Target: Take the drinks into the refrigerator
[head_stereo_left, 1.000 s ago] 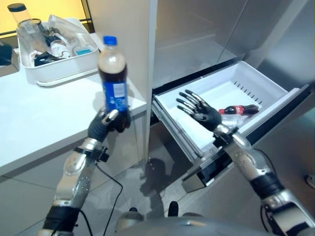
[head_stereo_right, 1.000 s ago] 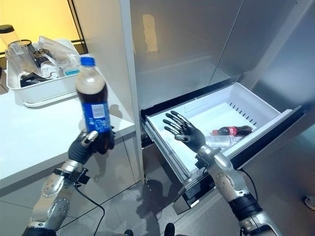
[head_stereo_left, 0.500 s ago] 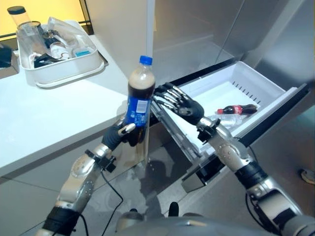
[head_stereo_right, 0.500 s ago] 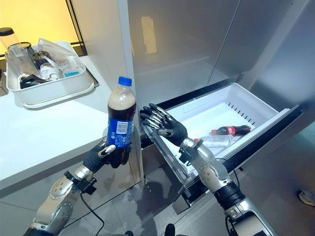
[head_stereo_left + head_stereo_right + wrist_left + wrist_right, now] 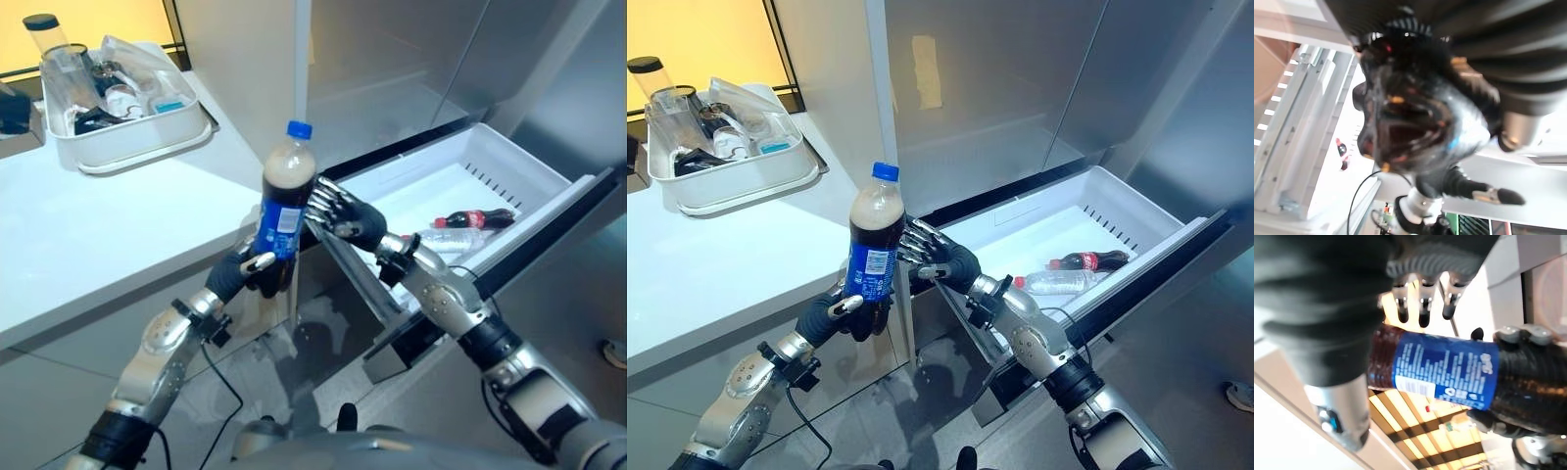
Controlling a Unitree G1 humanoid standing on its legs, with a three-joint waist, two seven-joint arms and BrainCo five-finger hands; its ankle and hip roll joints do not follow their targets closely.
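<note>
While our left hand held the cola bottle near its bottom, with fingers and thumb curled round it, the bottle stood almost straight up, blue cap on top. Our right hand was just beside it, at the height of the blue label. That hand was open, its fingers straight and pointing at the bottle. We could not tell if their tips touched it yet. So the bottle lay right in front of the right hand's fingers, and its long side ran up and down across them. We judged that the right hand should close round the middle, above the left hand. Behind the right hand was the open white fridge drawer. A small red-label bottle and a clear bottle lay flat in it.
</note>
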